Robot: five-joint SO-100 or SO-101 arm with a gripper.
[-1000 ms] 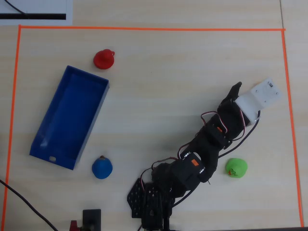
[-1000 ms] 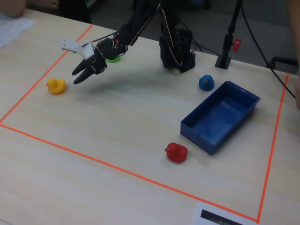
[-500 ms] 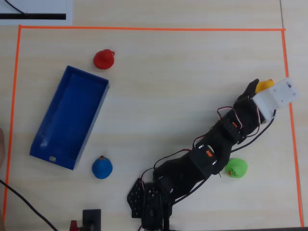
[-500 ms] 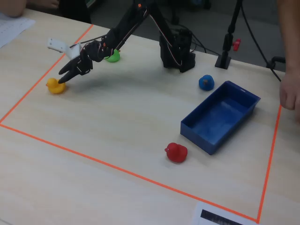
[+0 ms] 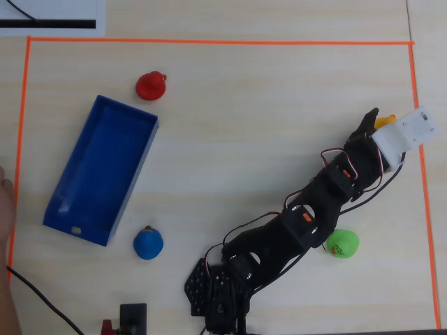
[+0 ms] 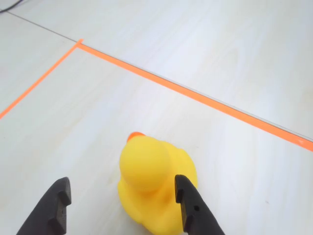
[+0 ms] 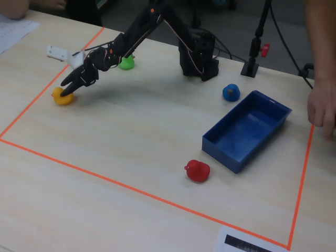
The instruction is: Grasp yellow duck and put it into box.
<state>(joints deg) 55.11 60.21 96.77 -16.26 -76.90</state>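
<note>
The yellow duck (image 6: 154,188) sits on the light wood table near the orange tape line, its orange beak pointing away from the wrist camera. My gripper (image 6: 121,183) is open and low over it. The right finger (image 6: 188,205) touches or nearly touches the duck's side, and the left finger (image 6: 54,205) stands well clear. In the overhead view the gripper (image 5: 374,118) is at the far right, with the duck (image 5: 385,120) mostly hidden under it. The dark-blue box (image 5: 98,167) lies empty at the left. The fixed view shows the gripper (image 7: 67,89), the duck (image 7: 62,97) and the box (image 7: 247,128).
A red duck (image 5: 150,85) sits beyond the box, a blue toy (image 5: 148,243) by its near end, and a green toy (image 5: 342,243) beside the arm. Orange tape (image 5: 209,42) frames the work area. A person's hand (image 7: 323,105) rests near the box.
</note>
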